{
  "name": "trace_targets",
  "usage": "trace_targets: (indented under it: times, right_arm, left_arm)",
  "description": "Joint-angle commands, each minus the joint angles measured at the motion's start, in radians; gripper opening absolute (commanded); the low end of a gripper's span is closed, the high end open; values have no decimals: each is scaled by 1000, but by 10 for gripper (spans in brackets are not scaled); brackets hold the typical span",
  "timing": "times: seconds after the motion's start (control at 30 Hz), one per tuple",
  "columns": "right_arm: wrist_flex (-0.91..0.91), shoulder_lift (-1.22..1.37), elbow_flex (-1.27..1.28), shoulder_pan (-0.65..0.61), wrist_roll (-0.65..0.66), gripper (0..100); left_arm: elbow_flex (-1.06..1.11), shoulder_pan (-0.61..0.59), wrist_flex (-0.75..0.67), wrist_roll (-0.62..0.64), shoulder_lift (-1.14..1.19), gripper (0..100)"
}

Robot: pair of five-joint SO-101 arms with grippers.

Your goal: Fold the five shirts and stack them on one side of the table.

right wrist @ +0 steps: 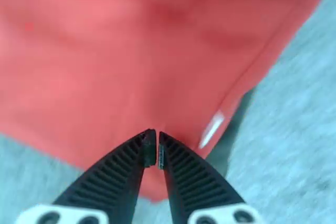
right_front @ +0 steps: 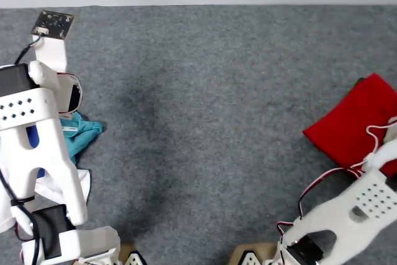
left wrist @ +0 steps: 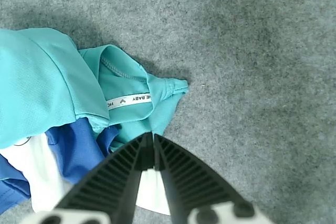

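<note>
Left gripper [left wrist: 154, 142], jaws pressed together on nothing, hangs over the crumpled teal jersey shirt [left wrist: 47, 82], well apart from the folded red cotton shirt [right wrist: 131, 51]. The right gripper [right wrist: 153, 150], likewise closed and empty, hangs over that red shirt. Probably best: open, then pinch the teal collar alone, sparing the blue shirt [left wrist: 79, 148] underneath.

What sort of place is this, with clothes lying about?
Probably a robotics test bench, not a home: white plastic left arm and matching right arm stand at a grey carpet-like tabletop, beside a crumpled teal, blue and white shirt pile and a folded red shirt.
</note>
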Motion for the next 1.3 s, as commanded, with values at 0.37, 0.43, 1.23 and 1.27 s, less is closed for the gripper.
trace_targets:
  times: [0.37, 0.43, 1.23, 1.27]
  right_arm:
    - [42, -64, 46, -71, 3, 9]
    - [42, -116, 46, -97, 3, 9]
    - [36, -837, 868, -371, -58, 9]
    - [36, -843, 887, -371, -60, 9]
  left_arm:
    - [-2, -2, 21, -8, -34, 6]
    - [-2, -2, 21, -8, -37, 6]
    - [-2, -285, 21, -130, -31, 226]
    - [-2, -304, 17, -155, -31, 235]
